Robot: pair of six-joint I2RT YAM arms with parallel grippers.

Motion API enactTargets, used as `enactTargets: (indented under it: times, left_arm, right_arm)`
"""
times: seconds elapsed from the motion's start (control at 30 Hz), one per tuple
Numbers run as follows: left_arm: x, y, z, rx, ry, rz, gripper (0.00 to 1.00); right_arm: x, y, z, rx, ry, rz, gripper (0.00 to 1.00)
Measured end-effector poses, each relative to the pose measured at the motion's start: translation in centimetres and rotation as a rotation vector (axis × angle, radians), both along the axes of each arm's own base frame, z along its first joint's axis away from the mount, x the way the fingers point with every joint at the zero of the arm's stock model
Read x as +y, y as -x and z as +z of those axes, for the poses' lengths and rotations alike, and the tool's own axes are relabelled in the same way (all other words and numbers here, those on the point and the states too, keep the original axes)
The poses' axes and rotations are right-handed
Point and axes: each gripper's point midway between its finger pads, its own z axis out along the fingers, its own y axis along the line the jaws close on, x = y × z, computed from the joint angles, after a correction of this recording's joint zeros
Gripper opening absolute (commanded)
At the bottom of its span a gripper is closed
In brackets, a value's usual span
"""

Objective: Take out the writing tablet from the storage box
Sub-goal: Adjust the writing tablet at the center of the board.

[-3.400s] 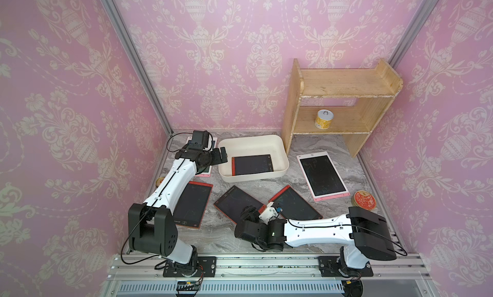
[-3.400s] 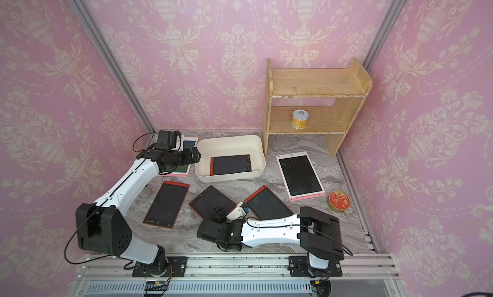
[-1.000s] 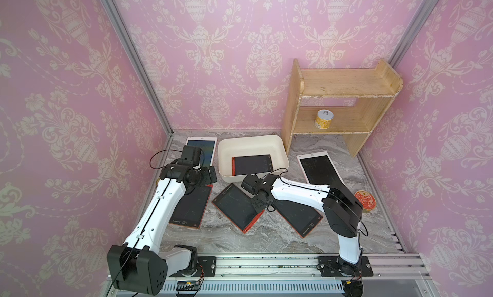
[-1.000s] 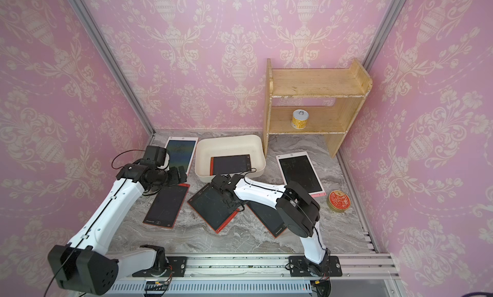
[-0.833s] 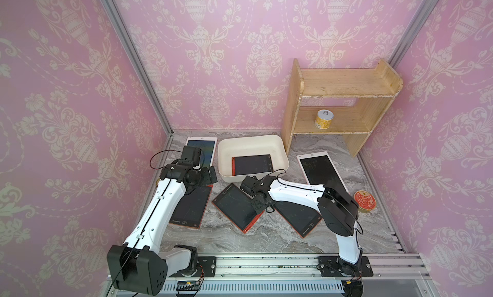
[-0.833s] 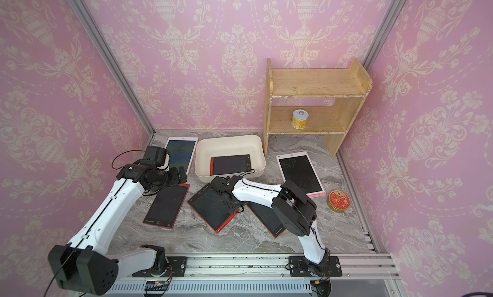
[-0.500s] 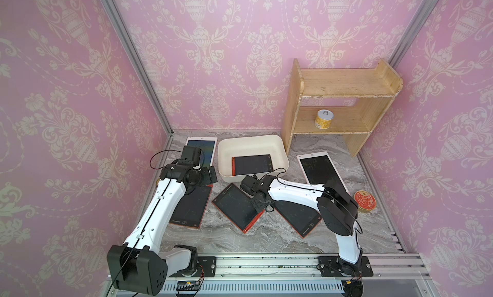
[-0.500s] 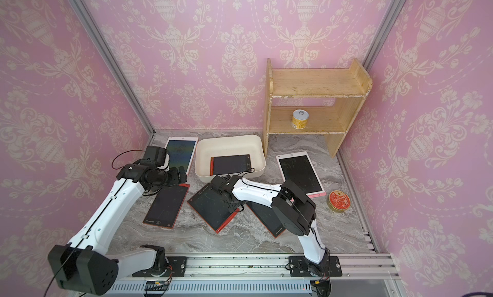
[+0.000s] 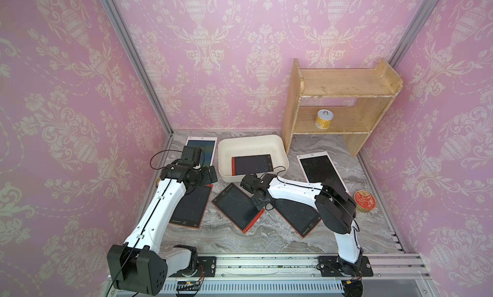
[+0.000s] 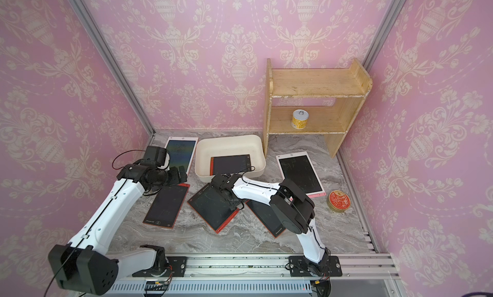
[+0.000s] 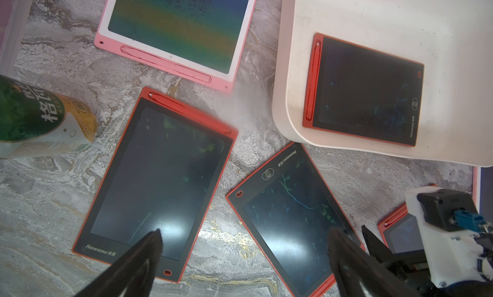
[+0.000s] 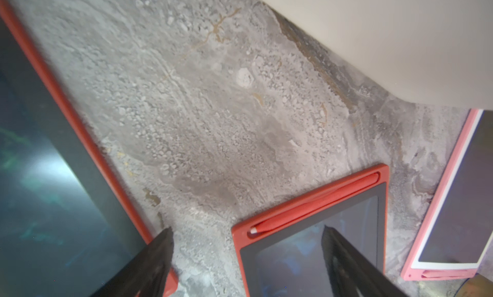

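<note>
The storage box (image 9: 277, 145) is an off-white tub at the back middle of the table, seen in both top views. Flat inside it lies a red-framed writing tablet (image 9: 252, 164) with a dark screen, also clear in the left wrist view, tablet (image 11: 365, 90). My left gripper (image 9: 210, 174) hovers open to the left of the box, with nothing between its fingers (image 11: 154, 245). My right gripper (image 9: 260, 201) is open just in front of the box's near wall. It sits low over bare table between two red tablets and holds nothing.
Three red tablets (image 9: 190, 206) (image 9: 237, 206) (image 9: 296, 215) lie in front of the box. Pink tablets (image 9: 200, 147) (image 9: 320, 167) flank it. A wooden shelf (image 9: 341, 87) holding a yellow can (image 9: 324, 118) stands back right. A round red tin (image 9: 364, 201) sits right, and a green-labelled can (image 11: 40, 117) near the left wall.
The right arm has swung from the front edge up to the box's near wall. The left gripper has drawn back from beside the box. In the last second, only a slight right-gripper shift.
</note>
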Motion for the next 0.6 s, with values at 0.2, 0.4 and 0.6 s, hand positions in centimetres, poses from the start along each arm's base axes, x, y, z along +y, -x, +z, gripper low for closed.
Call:
enactTargets:
  times: [0.2, 0.4, 0.6]
  left_arm:
    - [0.0, -0.1, 0.1, -0.007, 0.001, 0.0, 0.99]
    - [0.0, -0.1, -0.1, -0.002, 0.0, 0.0, 0.99]
    - [0.0, -0.1, -0.1, -0.003, 0.0, 0.0, 0.99]
  right_arm:
    - [0.2, -0.1, -0.2, -0.001, -0.003, 0.007, 0.88]
    - [0.4, 0.2, -0.7, 0.009, -0.004, 0.012, 0.87]
    - [1.1, 0.9, -0.8, 0.016, -0.009, 0.035, 0.87]
